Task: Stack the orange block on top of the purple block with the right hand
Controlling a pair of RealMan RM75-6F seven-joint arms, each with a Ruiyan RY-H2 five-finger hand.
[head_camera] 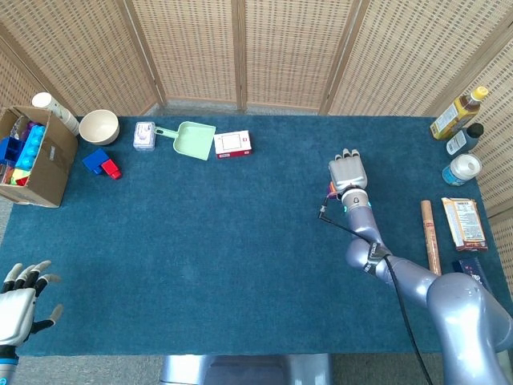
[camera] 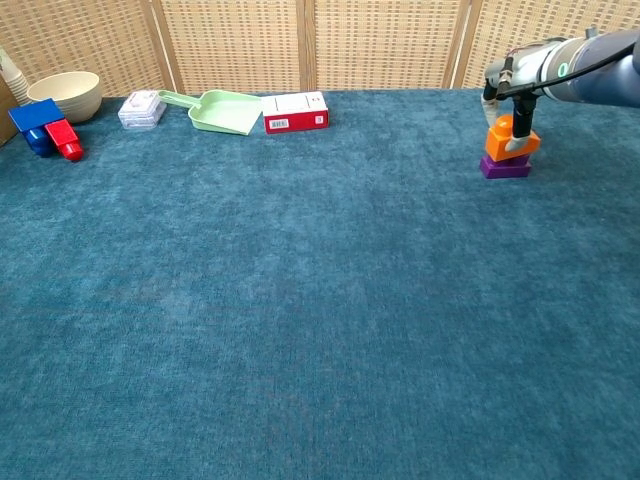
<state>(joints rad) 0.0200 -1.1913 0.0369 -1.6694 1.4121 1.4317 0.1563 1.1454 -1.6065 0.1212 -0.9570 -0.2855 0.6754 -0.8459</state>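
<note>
The orange block [camera: 508, 139] sits on the purple block [camera: 505, 168] at the table's far right in the chest view. My right hand [camera: 528, 72] reaches down over the stack, and a pale fingertip [camera: 520, 127] lies across the orange block's front, with another finger behind, pinching it. In the head view the right hand [head_camera: 348, 173] covers the stack, and only a sliver of the blocks [head_camera: 331, 190] shows at its left edge. My left hand [head_camera: 20, 301] hovers off the table's near left corner, fingers spread, holding nothing.
Along the back left stand a cream bowl [head_camera: 99, 126], a clear small box [head_camera: 144, 134], a green scoop [head_camera: 191, 139], a red-and-white box [head_camera: 233, 143] and blue and red blocks [head_camera: 102, 164]. A cardboard box [head_camera: 32, 156] sits far left. Bottles [head_camera: 459, 144] and packets [head_camera: 463, 223] line the right edge.
</note>
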